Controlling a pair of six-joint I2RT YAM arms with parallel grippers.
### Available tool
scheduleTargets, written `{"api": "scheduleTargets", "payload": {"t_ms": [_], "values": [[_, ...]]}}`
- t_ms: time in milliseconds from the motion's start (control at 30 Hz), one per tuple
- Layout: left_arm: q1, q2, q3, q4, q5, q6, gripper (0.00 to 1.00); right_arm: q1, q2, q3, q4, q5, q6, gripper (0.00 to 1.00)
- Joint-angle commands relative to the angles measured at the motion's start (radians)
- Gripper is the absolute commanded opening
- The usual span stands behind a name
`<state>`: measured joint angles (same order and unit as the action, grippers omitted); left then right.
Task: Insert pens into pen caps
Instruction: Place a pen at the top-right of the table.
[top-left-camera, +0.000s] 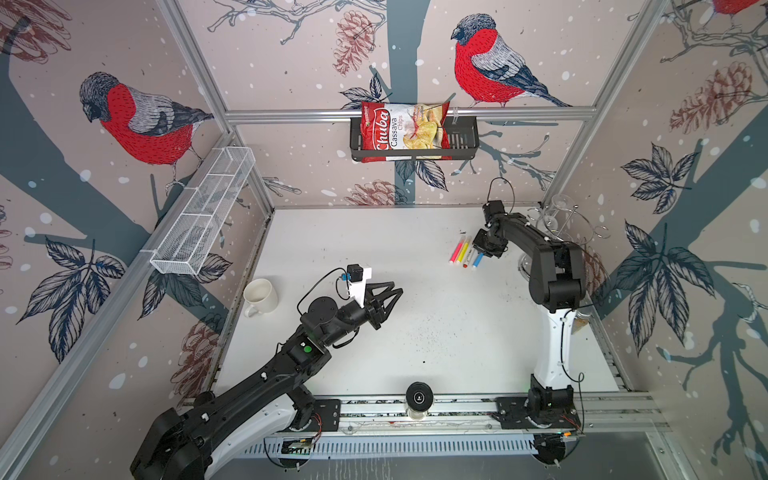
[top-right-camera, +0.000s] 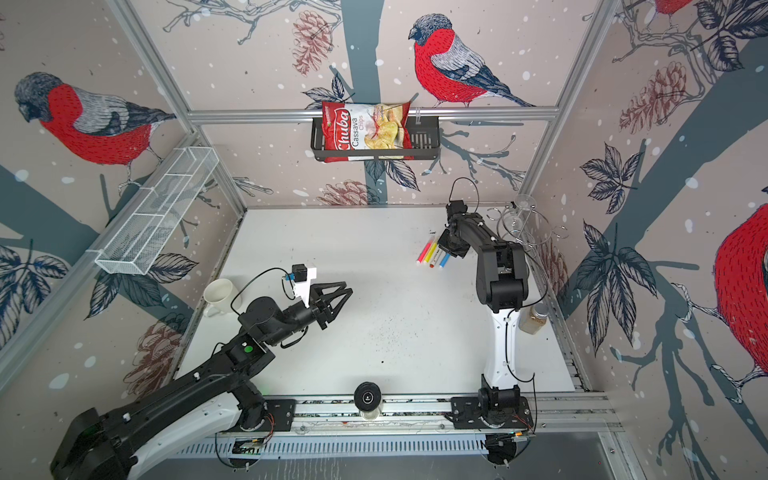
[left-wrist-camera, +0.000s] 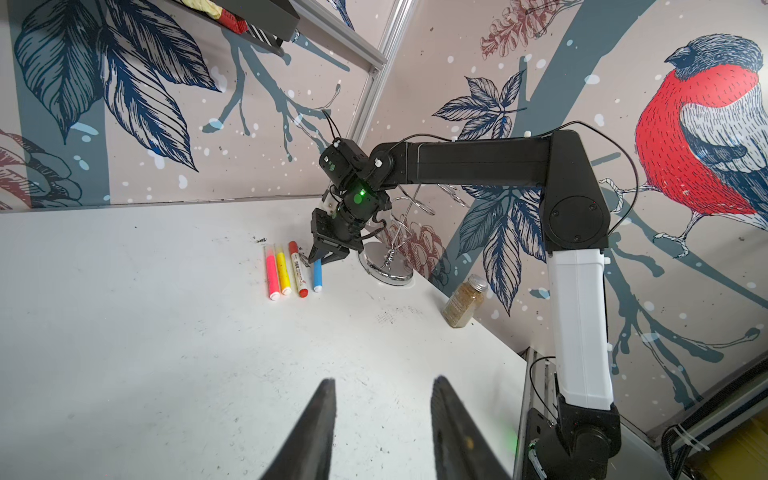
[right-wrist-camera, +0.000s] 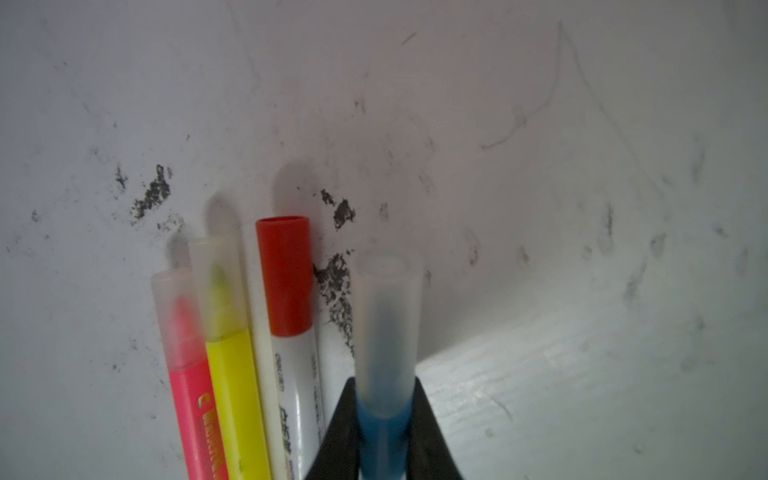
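Observation:
Four pens lie side by side at the back right of the white table (top-left-camera: 374, 249), each with a cap on its far end: pink (top-left-camera: 456, 252), yellow (top-left-camera: 465, 252), white-bodied with red ends (top-left-camera: 468, 258) and blue (top-left-camera: 478, 259). My right gripper (right-wrist-camera: 384, 380) is shut on the blue pen (right-wrist-camera: 384, 432) just behind its translucent cap (right-wrist-camera: 386, 324), low at the table. The red cap (right-wrist-camera: 284, 274) sits on the white pen beside it. My left gripper (left-wrist-camera: 384, 380) hovers open and empty over the table's middle left, far from the pens.
A white mug (top-left-camera: 261, 296) stands at the table's left edge. A chrome glass rack (left-wrist-camera: 386, 266) and a spice jar (left-wrist-camera: 463, 301) stand along the right edge behind the right arm. A chips bag (top-left-camera: 405, 126) sits in a black wall basket.

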<state>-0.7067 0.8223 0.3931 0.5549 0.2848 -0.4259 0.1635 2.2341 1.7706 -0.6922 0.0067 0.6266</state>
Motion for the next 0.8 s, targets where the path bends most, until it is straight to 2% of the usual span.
{"api": "scheduleTargets", "payload": {"t_ms": [0,267,767], "values": [[0.001,-0.008,0.001,0.002,-0.005,0.011,0.39,0.003,0.010,0.013,-0.018,-0.014,-0.008,0.00],[0.001,-0.017,0.000,-0.003,-0.011,0.016,0.39,0.015,0.025,0.021,-0.027,-0.018,-0.013,0.01],[0.001,-0.020,0.015,-0.014,-0.011,0.022,0.39,0.025,0.010,0.009,-0.027,-0.007,-0.017,0.20]]}}
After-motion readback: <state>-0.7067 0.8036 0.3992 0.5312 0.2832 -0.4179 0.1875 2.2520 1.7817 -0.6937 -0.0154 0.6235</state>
